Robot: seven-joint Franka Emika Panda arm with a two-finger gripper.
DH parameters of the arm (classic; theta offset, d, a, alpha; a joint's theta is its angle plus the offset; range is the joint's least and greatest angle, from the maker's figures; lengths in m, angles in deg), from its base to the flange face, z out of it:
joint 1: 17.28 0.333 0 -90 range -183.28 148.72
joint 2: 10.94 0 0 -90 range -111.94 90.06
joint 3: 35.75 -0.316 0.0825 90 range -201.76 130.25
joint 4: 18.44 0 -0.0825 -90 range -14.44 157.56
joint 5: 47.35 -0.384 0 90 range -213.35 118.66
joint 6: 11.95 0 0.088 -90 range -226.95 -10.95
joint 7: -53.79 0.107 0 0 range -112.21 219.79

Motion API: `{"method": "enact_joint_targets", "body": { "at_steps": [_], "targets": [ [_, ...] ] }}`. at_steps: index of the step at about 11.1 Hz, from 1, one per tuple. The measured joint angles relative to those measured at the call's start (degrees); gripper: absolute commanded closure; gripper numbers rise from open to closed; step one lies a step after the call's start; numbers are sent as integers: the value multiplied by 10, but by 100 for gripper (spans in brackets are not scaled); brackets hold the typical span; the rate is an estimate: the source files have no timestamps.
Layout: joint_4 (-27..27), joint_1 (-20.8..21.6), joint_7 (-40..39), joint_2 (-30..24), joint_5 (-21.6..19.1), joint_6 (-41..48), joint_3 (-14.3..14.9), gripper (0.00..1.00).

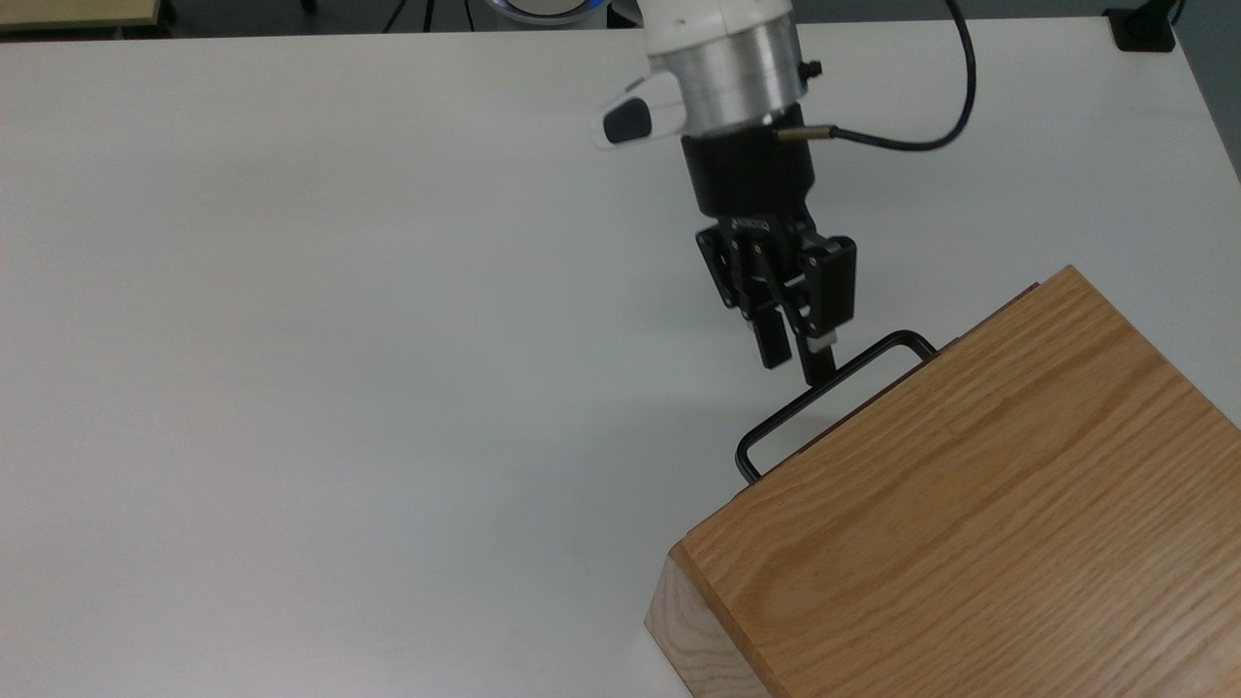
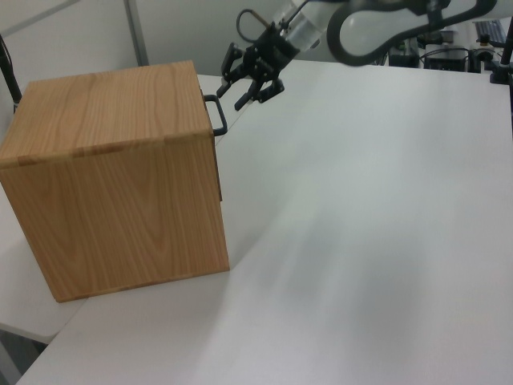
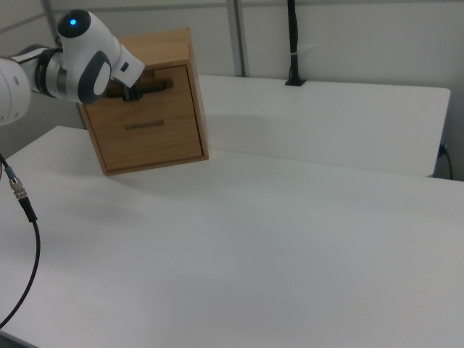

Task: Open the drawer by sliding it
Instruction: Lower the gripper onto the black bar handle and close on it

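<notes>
Black gripper (image 1: 798, 361) hangs parted at the drawer (image 3: 148, 87) handle (image 1: 824, 402).

Plain white across the desk (image 1: 291, 388). Warm oak with streaky darker grain on the cabinet (image 1: 970, 514) at the top view's lower right corner (paler end grain on its edge). Black for the handle (image 1: 824, 393) and gripper (image 1: 797, 364); white and silver wrist above.

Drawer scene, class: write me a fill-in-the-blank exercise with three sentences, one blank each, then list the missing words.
1. The drawer's handle is coloured ____.
2. The gripper has its fingers ____, with a gap between them.
3. The wooden cabinet stands on a ____ table.

Missing words: black; open; white
</notes>
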Motion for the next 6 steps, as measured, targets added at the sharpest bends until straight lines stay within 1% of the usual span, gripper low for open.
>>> {"method": "enact_joint_targets", "body": {
  "at_steps": [1, 2, 3, 4, 6],
  "targets": [
    [-1, 0, 0, 8, 0, -9, -6, 52],
    [-3, 0, 0, 15, 0, -18, -10, 62],
    [-4, 0, 0, 22, 0, -39, -12, 87],
    [-5, 0, 1, 31, 0, -58, -14, 91],
    [-6, -1, 1, 37, 0, -62, -14, 100]
  ]
}}
